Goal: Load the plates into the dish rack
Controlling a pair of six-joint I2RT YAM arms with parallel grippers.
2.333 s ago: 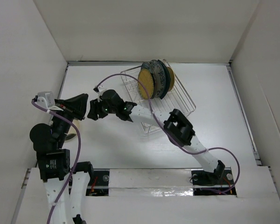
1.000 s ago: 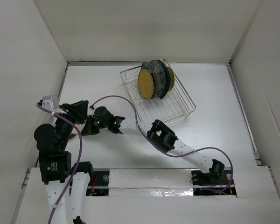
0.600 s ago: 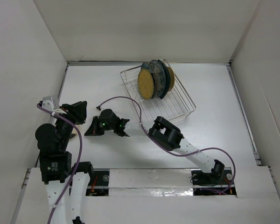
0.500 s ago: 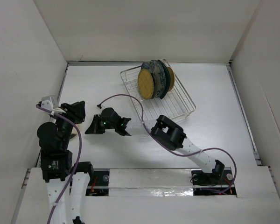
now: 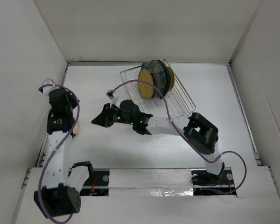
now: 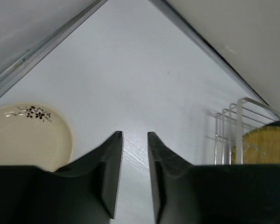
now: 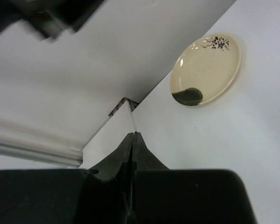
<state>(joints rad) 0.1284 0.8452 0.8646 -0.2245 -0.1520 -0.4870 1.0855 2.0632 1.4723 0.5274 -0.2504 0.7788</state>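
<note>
- A white table (image 5: pixel 107 84) is sitting inside a box of plain white walls (image 5: pixel 144 28), seen from above.
- The dish rack (image 5: pixel 182 105), made of silver wire, is standing at the far middle-right of the table. Several plates are already standing on edge at its far end. A yellow-brown woven-look plate (image 5: pixel 146 84) is facing front, with dark teal plates (image 5: pixel 165 78) just behind it.
- The small cream plate (image 7: pixel 210 63), marked with a tiny dark flower sprig, is lying flat on the table at the near left. It is close to the left wall and well apart from the rack.
- The left gripper (image 6: pixel 135 134) is hovering above the table just beyond that plate. Its fingers are parted by a narrow gap and are grasping nothing.
- The right gripper (image 7: pixel 132 134) is reaching leftward across the table and pointing toward the cream plate, but it is not touching it. Its fingers are pressed together with nothing between them.
- A moment ago the two grippers were crowding nose to nose beside the cream plate, with the left arm (image 5: pixel 56 149) raised high. Now that arm is stretching out along the left wall. The right arm (image 5: pixel 200 133) is swinging its elbow rightward, leaving its gripper a little nearer the rack.
- The cream plate is lying where it was, so this last visible plate is probably still waiting to be picked up. With the arms now apart, either gripper seems to be getting clearer access to it.
</note>
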